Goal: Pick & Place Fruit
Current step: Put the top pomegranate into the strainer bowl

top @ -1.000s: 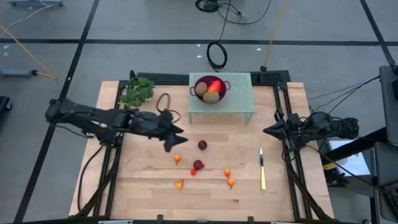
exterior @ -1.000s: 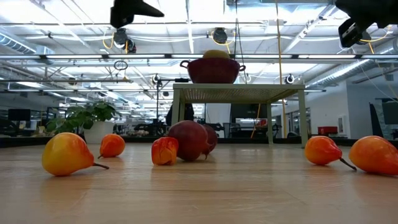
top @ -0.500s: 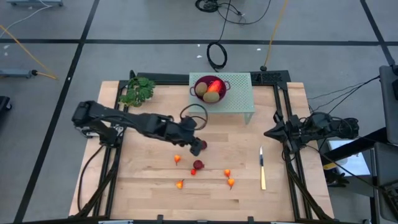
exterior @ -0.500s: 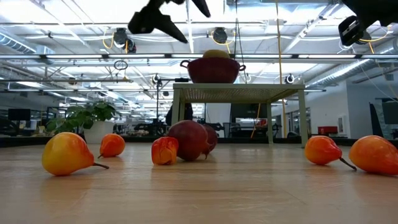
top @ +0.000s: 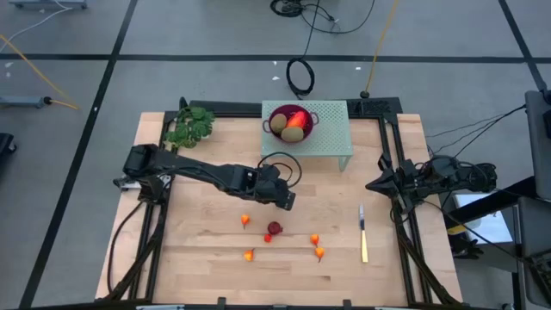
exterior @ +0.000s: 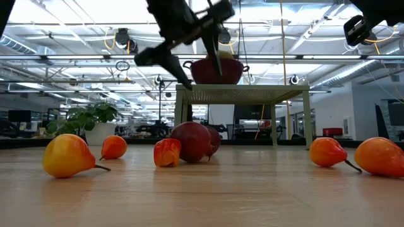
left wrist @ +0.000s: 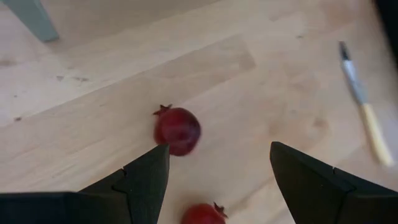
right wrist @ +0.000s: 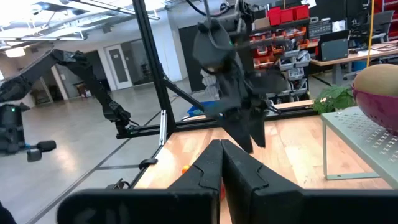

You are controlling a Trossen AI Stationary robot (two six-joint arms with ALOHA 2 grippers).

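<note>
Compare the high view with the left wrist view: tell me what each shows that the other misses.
Only the high view shows the red bowl holding fruit on the small green stand, the leafy sprig, the small orange-red fruits and the right tool, shut at the table's right edge. Only the left wrist view shows the open left tool just above a dark red ball. Both share the knife and the second dark red ball.
</note>
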